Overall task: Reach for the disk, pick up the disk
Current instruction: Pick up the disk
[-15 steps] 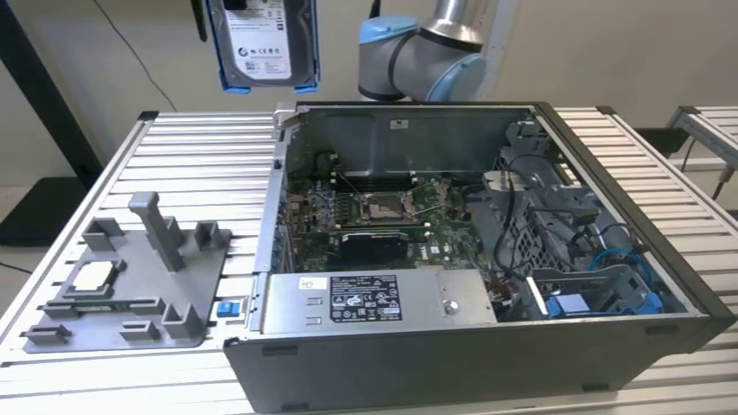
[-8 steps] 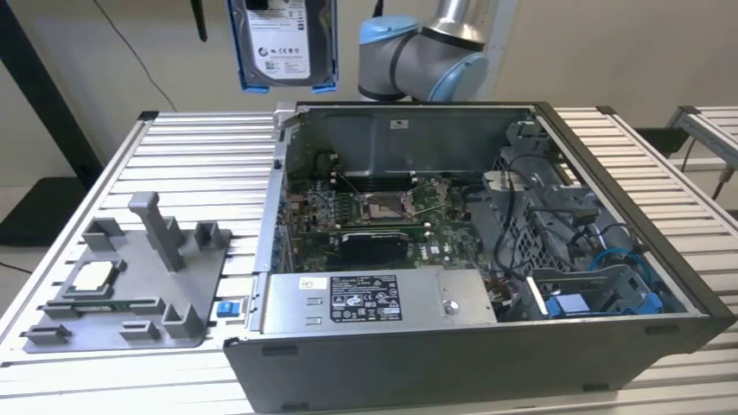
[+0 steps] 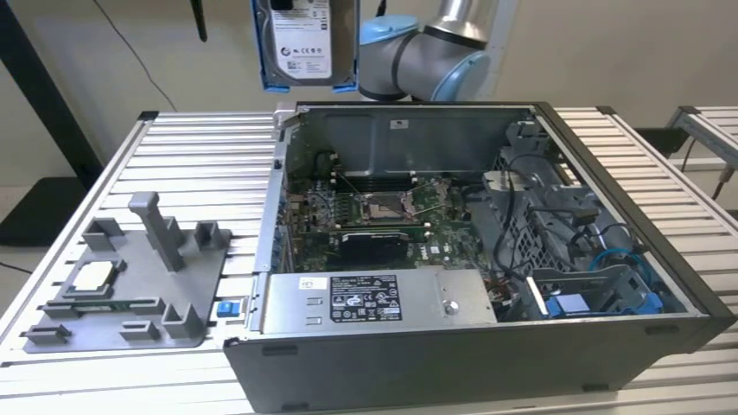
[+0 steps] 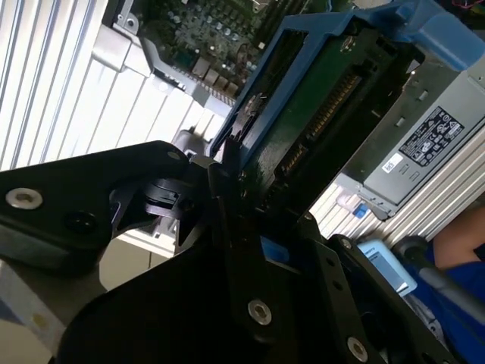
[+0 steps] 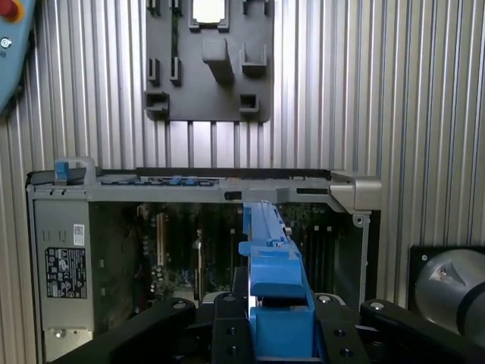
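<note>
Above case (image 3: pixel 461 372), clenched in hand (image 5: pixel 280 330) by bracket (image 5: pixel 271 250) sides: disk (image 3: pixel 302 39) (likely rigid, dense, shock-sensitive; avoid label face).

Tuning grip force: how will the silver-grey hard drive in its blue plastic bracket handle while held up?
Silver-grey hard drive looks rigid, probably dense for its size. Its blue plastic bracket may flex or slip where the jaws clamp. Exposed circuit board looks fragile.

The exterior view's top edge crops the disk (image 3: pixel 302 43).
</note>
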Available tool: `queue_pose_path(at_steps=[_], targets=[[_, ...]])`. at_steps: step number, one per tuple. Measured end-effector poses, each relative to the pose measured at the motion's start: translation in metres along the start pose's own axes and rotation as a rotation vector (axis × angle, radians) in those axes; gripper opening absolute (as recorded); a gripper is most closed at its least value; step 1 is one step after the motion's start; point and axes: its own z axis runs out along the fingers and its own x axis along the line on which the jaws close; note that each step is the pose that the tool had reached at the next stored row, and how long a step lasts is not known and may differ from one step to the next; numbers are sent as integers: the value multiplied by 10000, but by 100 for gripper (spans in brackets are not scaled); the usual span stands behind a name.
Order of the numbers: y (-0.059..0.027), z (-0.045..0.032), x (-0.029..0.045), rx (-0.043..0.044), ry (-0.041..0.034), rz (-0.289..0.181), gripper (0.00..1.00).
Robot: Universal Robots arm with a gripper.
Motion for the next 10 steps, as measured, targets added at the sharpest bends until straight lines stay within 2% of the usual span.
queue_pose_path(at_steps=[10], targets=[[-311, 9, -6, 1, 0, 0, 0]])
